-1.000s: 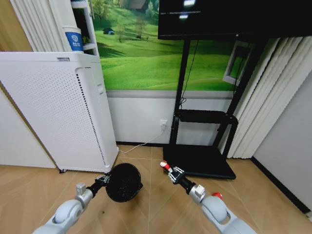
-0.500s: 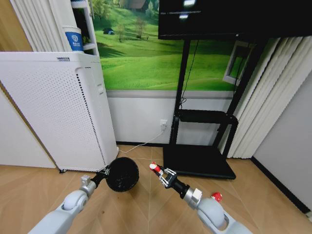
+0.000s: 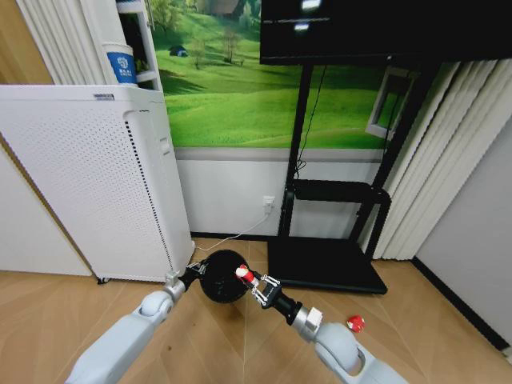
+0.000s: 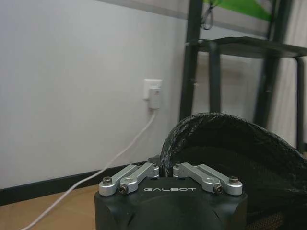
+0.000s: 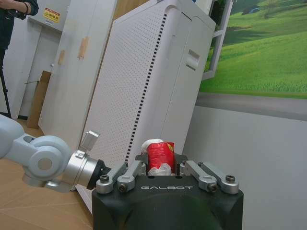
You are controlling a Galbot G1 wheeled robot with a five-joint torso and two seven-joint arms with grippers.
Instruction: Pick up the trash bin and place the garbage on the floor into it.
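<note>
The black mesh trash bin (image 3: 222,277) hangs off the floor, tipped with its mouth toward me, and my left gripper (image 3: 194,274) is shut on its rim (image 4: 165,158). My right gripper (image 3: 250,282) is shut on a red-and-white crumpled piece of garbage (image 3: 241,274), held right at the bin's mouth. In the right wrist view the red scrap (image 5: 159,155) sits pinched between the fingers, with the left arm (image 5: 43,160) beyond it. Another red-and-white scrap (image 3: 354,323) lies on the wood floor to the right.
A tall white perforated appliance (image 3: 88,184) stands at the left by the wall. A black TV stand (image 3: 328,264) with a flat base sits ahead on the right. A white cable (image 4: 96,175) runs from a wall socket (image 4: 153,93) along the floor.
The left arm has reached forward. The bin moved away from me and to the right, and the right gripper carried its scrap leftward to the bin's mouth.
</note>
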